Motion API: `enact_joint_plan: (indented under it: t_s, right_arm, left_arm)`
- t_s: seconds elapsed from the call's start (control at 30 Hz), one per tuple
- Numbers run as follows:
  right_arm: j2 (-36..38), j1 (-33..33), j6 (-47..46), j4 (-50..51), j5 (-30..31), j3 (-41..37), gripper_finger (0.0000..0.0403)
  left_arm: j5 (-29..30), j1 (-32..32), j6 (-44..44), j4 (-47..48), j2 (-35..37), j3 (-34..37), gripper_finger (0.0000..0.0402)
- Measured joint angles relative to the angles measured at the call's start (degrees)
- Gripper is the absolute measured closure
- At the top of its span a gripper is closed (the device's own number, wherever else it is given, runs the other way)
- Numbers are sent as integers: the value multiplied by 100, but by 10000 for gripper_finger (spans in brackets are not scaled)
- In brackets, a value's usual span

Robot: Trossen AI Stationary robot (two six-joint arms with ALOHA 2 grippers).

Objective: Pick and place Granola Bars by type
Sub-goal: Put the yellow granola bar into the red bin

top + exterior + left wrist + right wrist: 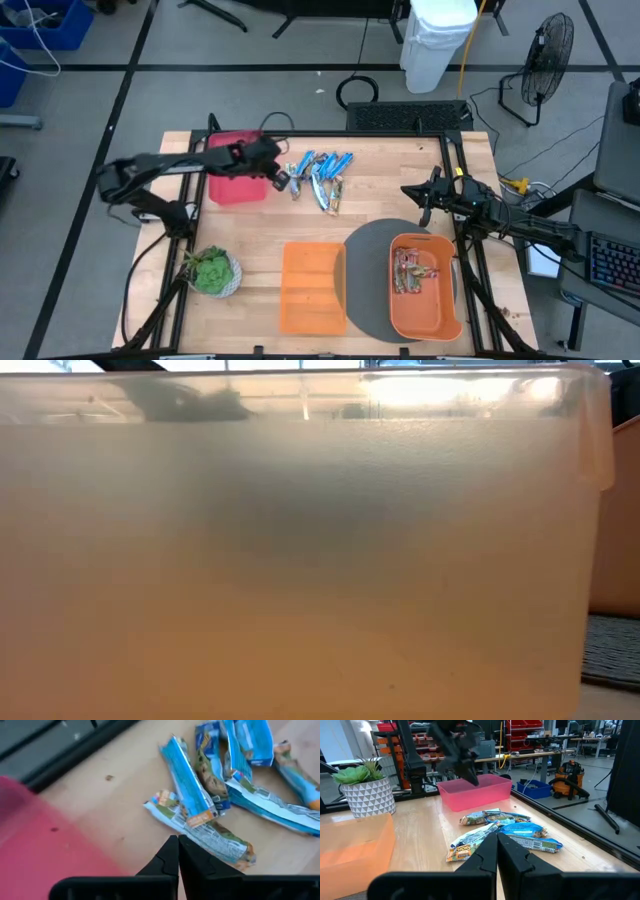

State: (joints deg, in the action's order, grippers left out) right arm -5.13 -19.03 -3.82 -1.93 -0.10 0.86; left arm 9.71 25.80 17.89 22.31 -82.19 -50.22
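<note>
A heap of blue and silvery-wrapped Granola Bars [322, 176] [220, 785] [505, 832] lies on the wooden table at the far middle. My left gripper [283, 180] [178, 842] [472, 777] hangs shut above the table between the pink bin [232, 185] and the heap, holding nothing. A bar lies just beyond its tips. Several reddish-brown bars [410, 272] lie in the orange bin [440, 325]. My right gripper [420, 193] [497, 840] waits shut at the right, pointing level toward the heap.
The orange bin stands on a round grey mat [365, 270]. An orange lid-like tray [312, 290] lies at the near middle, and a potted plant [212, 270] [362, 785] at the near left. A translucent orange wall [300, 560] fills the low view.
</note>
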Motion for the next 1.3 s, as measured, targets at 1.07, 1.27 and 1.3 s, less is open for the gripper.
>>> enact_joint_plan:
  t_s: [1.07, 1.27, 1.3]
  right_arm:
    - [0, -1, 1, 0, 0, 0, 403]
    - [2, -2, -1, -2, 0, 0, 403]
    - [2, -2, -1, -2, 0, 0, 403]
  left_arm:
    - [-22, -260, -407, 1387, -2650, -2205, 259]
    - [85, -280, -407, 1355, -2770, -2198, 259]
    - [105, -277, -407, 1350, -2768, -2198, 259]
